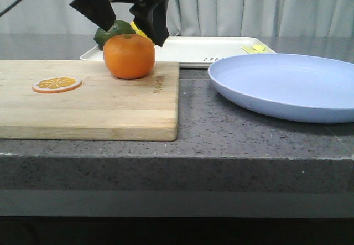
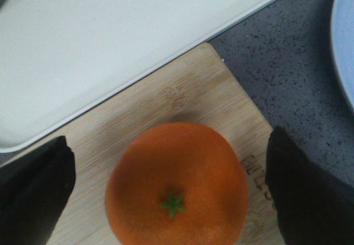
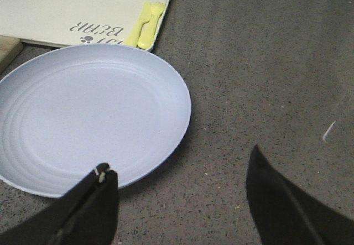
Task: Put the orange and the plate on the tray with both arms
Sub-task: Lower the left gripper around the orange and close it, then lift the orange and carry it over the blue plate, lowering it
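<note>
Fingers of the left gripper [image 1: 128, 21] stand spread above the orange [image 1: 129, 56] at the cutting board's [image 1: 88, 98] far right corner, positioned for grasping; right gripper [image 3: 182, 201] likewise spread beside the plate [image 3: 88, 118].

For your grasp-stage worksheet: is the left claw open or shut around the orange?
Open. The left claw straddles the orange on the cutting board, with board visible between each finger and the fruit.
</note>
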You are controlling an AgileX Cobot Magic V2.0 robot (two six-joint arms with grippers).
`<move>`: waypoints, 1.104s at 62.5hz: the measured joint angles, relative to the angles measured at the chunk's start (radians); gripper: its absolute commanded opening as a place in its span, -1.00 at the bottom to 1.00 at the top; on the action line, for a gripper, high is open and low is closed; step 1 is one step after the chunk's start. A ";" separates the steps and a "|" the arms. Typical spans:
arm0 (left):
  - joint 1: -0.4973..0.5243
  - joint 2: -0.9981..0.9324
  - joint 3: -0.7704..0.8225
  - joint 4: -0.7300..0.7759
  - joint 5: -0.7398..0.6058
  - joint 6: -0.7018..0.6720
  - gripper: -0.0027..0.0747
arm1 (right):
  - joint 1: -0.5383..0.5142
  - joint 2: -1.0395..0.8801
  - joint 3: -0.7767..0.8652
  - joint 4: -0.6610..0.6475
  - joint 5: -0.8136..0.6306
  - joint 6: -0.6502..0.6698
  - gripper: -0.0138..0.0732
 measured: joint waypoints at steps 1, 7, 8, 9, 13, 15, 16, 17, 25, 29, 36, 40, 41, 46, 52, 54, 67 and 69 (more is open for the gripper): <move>0.000 0.005 0.000 0.000 0.000 0.000 0.82 | 0.000 0.000 0.000 0.000 0.000 0.000 0.48; 0.000 0.040 -0.004 0.000 0.002 0.000 0.81 | 0.000 0.000 0.000 0.000 0.000 0.000 0.48; 0.000 0.044 -0.006 0.000 0.004 0.000 0.81 | 0.000 0.000 0.000 0.000 0.000 0.000 0.48; 0.000 0.048 -0.006 0.000 0.004 0.000 0.80 | 0.000 0.000 0.000 0.000 0.000 0.000 0.48; 0.000 0.062 -0.006 0.000 0.006 0.000 0.80 | 0.000 0.000 0.000 0.000 0.000 0.000 0.48; 0.000 0.067 -0.006 0.000 0.006 0.000 0.78 | 0.000 0.000 0.000 0.000 0.000 0.000 0.48; 0.000 0.069 -0.006 0.000 0.006 0.000 0.75 | 0.000 0.000 0.000 0.000 0.000 0.000 0.48; 0.000 0.070 -0.006 0.000 0.006 0.000 0.71 | 0.000 0.000 0.000 0.000 0.000 0.000 0.48; 0.000 0.071 -0.010 0.000 0.008 0.000 0.43 | 0.000 0.000 0.000 0.000 0.000 0.000 0.48; 0.000 0.071 -0.012 0.000 0.013 0.000 0.31 | 0.000 0.000 0.000 0.000 0.000 0.000 0.48; 0.000 0.071 -0.029 0.000 0.040 0.000 0.26 | 0.000 0.000 0.000 0.000 0.000 0.000 0.48; -0.002 0.073 -0.048 0.000 0.064 0.000 0.26 | 0.000 0.000 0.000 0.000 0.000 0.000 0.48; -0.002 0.072 -0.054 0.000 0.069 0.000 0.26 | 0.000 0.000 0.000 0.000 0.000 0.000 0.48; -0.015 0.072 -0.096 0.000 0.097 -0.001 0.26 | 0.000 0.000 0.000 0.000 0.000 0.000 0.48; -0.046 0.072 -0.140 0.000 0.109 -0.001 0.26 | 0.000 0.000 0.000 0.000 0.000 0.000 0.48; -0.064 0.072 -0.157 0.000 0.111 -0.001 0.26 | 0.000 0.000 0.000 0.000 0.000 0.000 0.48; -0.182 0.112 -0.262 0.000 0.115 -0.001 0.26 | 0.000 0.000 0.000 0.000 -0.008 0.000 0.48; -0.202 0.123 -0.280 0.000 0.115 -0.001 0.26 | 0.000 0.000 0.000 0.000 -0.010 0.000 0.48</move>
